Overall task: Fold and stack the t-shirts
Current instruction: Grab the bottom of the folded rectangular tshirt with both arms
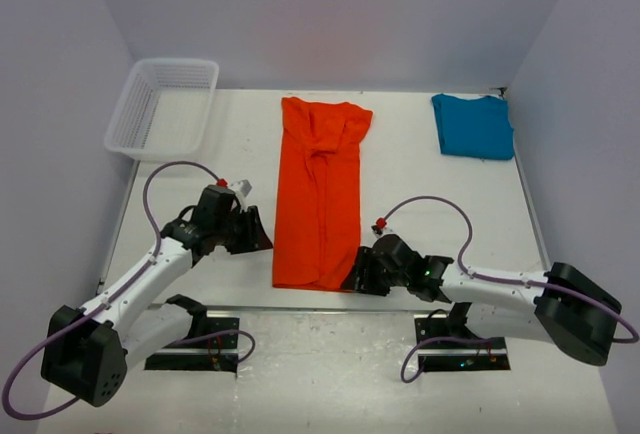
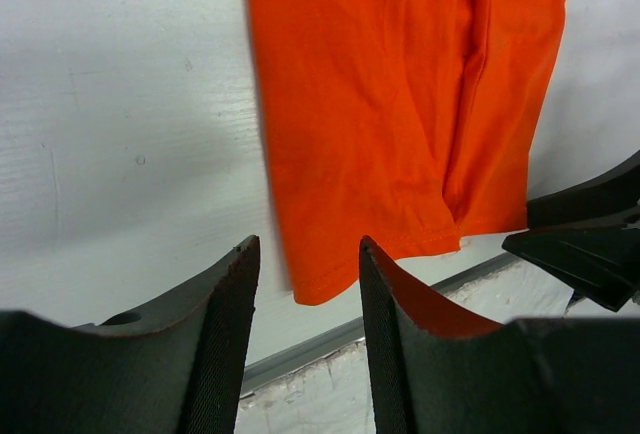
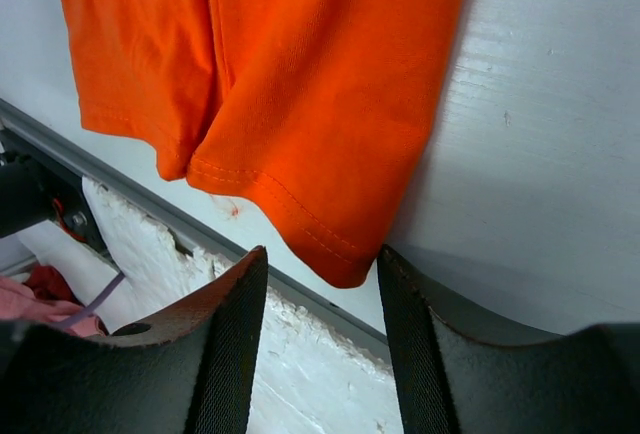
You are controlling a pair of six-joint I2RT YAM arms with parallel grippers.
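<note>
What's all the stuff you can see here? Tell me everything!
orange t-shirt: one, orange-red, folded into a long strip, middle of the table
teal t-shirt: one, teal-blue, folded, far right corner
basket: one, white mesh, far left corner
table: one, white, under everything
left gripper: one, black, open, at the orange t-shirt's near left corner
right gripper: one, black, open, at its near right corner
</note>
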